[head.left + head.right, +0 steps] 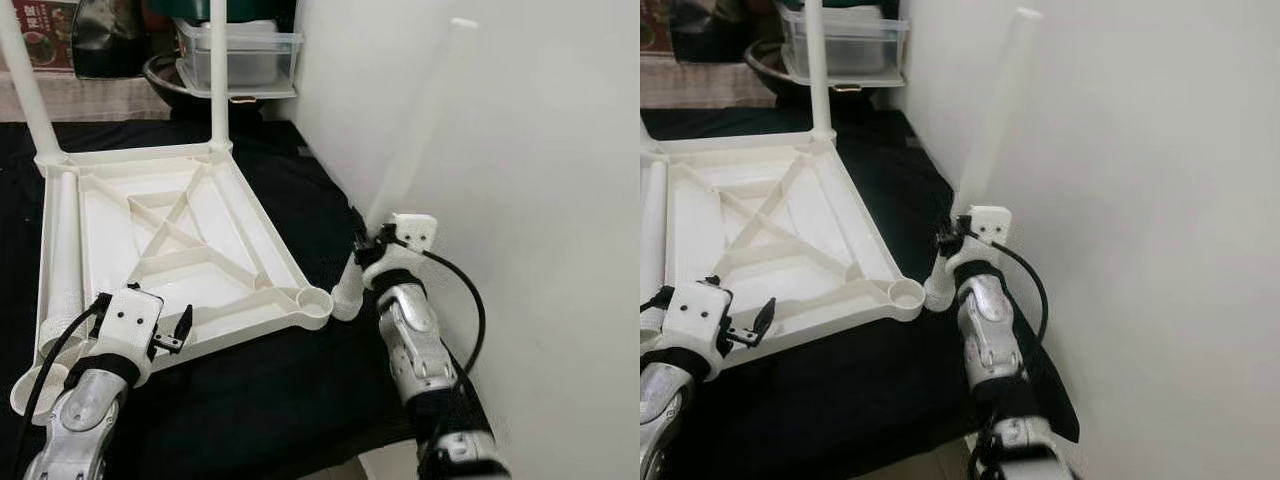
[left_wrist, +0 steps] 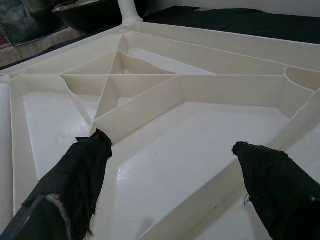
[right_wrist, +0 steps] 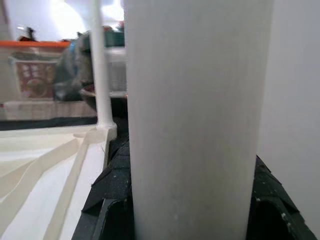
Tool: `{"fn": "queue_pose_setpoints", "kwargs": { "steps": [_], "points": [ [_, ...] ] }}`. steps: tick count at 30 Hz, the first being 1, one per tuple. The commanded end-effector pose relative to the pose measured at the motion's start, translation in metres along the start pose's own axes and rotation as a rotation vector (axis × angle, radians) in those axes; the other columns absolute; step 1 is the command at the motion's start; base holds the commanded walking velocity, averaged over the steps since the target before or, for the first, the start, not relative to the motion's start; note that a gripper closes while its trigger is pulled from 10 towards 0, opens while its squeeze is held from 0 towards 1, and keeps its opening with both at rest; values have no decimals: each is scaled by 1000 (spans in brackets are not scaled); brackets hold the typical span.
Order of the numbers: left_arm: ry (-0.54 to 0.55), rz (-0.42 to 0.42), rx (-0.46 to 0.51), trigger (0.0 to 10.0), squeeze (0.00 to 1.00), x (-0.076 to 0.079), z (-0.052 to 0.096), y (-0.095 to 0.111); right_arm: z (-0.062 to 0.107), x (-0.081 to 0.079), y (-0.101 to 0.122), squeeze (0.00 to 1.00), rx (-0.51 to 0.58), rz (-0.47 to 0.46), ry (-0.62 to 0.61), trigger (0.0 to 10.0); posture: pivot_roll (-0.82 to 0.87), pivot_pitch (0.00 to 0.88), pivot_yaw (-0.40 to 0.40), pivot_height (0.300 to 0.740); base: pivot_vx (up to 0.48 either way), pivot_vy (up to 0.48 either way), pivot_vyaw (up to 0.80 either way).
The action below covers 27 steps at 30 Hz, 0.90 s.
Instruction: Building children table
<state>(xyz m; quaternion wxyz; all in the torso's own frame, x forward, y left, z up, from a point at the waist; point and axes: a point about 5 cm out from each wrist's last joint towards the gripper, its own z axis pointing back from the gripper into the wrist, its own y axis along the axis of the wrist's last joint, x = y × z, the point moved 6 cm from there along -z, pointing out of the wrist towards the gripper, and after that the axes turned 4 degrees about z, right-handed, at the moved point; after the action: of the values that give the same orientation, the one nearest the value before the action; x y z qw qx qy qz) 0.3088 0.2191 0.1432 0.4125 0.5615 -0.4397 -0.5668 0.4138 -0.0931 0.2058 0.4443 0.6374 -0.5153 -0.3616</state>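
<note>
The white tabletop [image 1: 170, 235] lies upside down on a black cloth, ribs facing up. Two legs stand in its far corners [image 1: 219, 70] [image 1: 25, 85], and a loose leg [image 1: 62, 250] lies along its left side. My right gripper [image 1: 366, 250] is shut on another white leg [image 1: 410, 160]. That leg leans toward the wall, and its foot rests just outside the near right corner socket [image 1: 314, 298]. In the right wrist view the leg [image 3: 195, 115] sits between the black fingers [image 3: 112, 200]. My left gripper [image 2: 170, 145] is open above the tabletop's near edge, with nothing in it.
A white wall [image 1: 520, 150] stands close on the right. Behind the tabletop are a clear plastic box [image 1: 240, 50] and a dark pan [image 1: 165, 82]. The black cloth [image 1: 260, 400] runs to the near edge, where a strip of floor shows.
</note>
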Motion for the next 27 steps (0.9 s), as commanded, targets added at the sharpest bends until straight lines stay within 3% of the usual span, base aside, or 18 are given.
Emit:
{"fn": "queue_pose_setpoints", "kwargs": {
  "steps": [1, 5, 6, 8, 10, 11, 12, 15, 21, 27],
  "points": [
    [-15, -2, -6, 10000, 0, 4, -1, -3, -3, 4, 10, 0, 51, 29, 4, 0, 199, 0, -156, 740, 0, 0, 0],
    [-15, -3, -5, 10000, 0, 4, -1, -3, -8, 4, 16, 0, 76, 28, 9, 0, 202, 0, -157, 740, 0, 0, 0],
    [-15, -2, -5, 10000, 0, 4, -1, -3, -11, 0, 22, 0, 102, 11, 28, 0, 202, 0, -157, 740, 0, 0, 0],
    [-15, -1, -5, 10000, 0, 5, -1, -3, -11, -22, 24, 0, 112, -55, 107, 0, 208, 0, -161, 740, 0, 0, 0],
    [-15, -1, -5, 10000, 0, 5, -1, -3, -11, -22, 24, 0, 112, -55, 107, 0, 208, 0, -161, 740, 0, 0, 0],
    [-15, -1, -6, 10000, 0, 5, -1, -4, -7, -33, 22, 0, 113, -73, 142, 0, 208, 0, -161, 740, 0, 0, 0],
    [-15, -1, -6, 10000, 0, 5, -1, -4, -7, -33, 22, 0, 113, -73, 142, 0, 208, 0, -161, 740, 0, 0, 0],
    [-16, -3, -8, 10000, 0, 4, 0, -4, 13, -53, 6, 0, 77, -98, 225, 0, 207, 0, -155, 740, 0, 0, 0],
    [-20, -6, -7, 10000, 0, 4, -1, -4, 20, -57, 1, 0, 83, -89, 252, 0, 203, 0, -149, 740, 0, 0, 0],
    [-27, -8, 1, 10000, 0, 5, -3, -1, 7, -49, 14, 0, 123, -110, 240, 0, 202, 0, -144, 740, 0, 0, 0]
  ]
}}
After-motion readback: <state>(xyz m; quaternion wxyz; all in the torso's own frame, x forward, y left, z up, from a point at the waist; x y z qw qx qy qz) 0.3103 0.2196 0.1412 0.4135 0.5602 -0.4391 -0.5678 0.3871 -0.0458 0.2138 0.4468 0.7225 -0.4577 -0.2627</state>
